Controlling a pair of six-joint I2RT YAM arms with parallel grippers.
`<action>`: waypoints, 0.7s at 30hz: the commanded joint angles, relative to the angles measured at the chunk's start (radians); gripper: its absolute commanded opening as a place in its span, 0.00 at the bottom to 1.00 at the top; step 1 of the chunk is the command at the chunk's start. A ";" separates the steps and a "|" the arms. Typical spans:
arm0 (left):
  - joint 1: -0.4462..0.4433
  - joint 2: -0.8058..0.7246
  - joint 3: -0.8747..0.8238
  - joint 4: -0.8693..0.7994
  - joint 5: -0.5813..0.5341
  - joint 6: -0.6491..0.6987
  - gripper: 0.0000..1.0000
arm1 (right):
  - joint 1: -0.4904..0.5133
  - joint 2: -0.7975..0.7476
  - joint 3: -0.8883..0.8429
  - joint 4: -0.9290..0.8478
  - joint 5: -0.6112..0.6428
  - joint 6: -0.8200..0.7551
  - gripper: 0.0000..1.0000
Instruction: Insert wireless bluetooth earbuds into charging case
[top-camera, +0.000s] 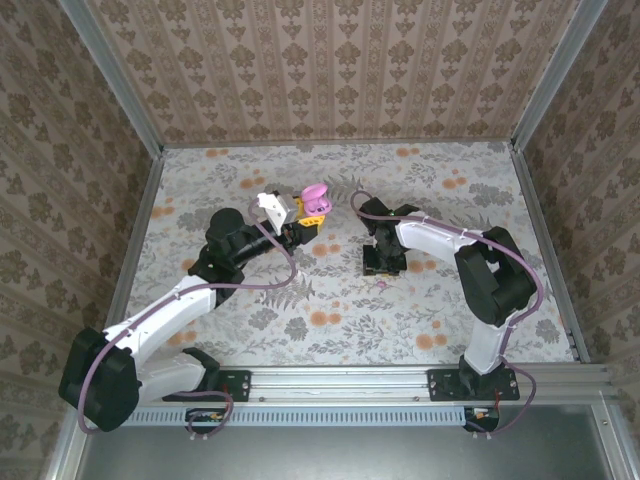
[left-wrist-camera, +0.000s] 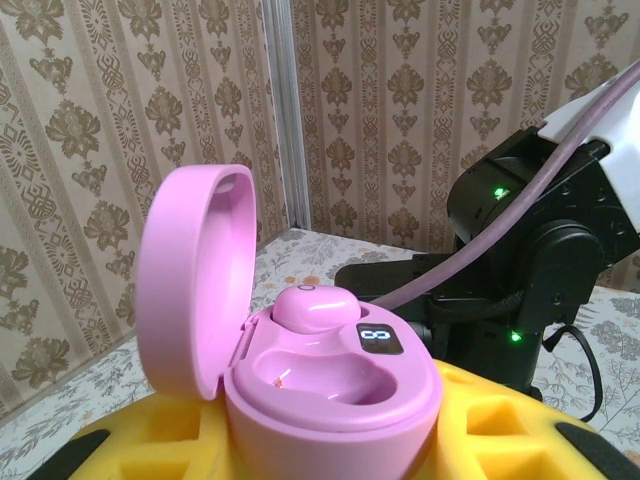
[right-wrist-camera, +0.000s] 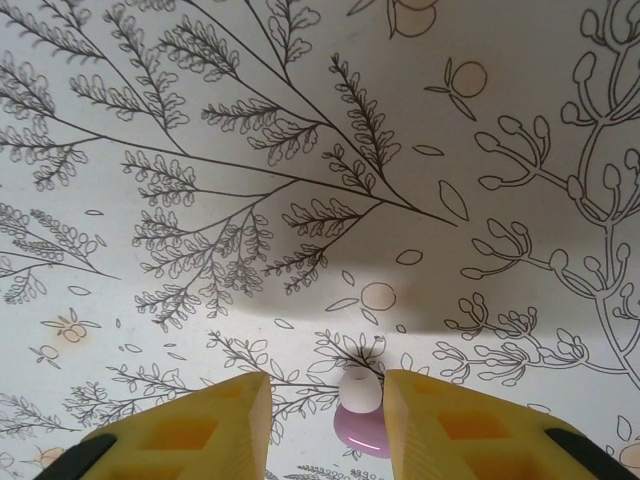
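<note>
My left gripper is shut on the pink charging case and holds it above the table with its lid swung open. One pink earbud sits in the case's far slot, and the near slot is empty. From above, the case shows at the left gripper. A second earbud, pink with a white tip, lies on the table between the yellow fingers of my right gripper. In the wrist view it lines up with the right finger's edge, with a gap to the left finger.
Flowered paper covers the table, and patterned walls close it in at the back and sides. The right arm's black wrist stands close behind the held case. A metal rail runs along the near edge.
</note>
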 joint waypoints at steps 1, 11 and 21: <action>0.005 -0.015 0.013 0.020 0.007 0.011 0.24 | -0.002 0.023 -0.019 -0.025 -0.004 0.009 0.37; 0.005 0.000 0.032 0.013 0.021 0.011 0.23 | 0.006 0.057 -0.014 -0.018 -0.059 -0.025 0.38; 0.002 0.007 0.038 0.019 0.022 0.002 0.23 | 0.073 0.116 0.058 -0.055 -0.110 -0.148 0.39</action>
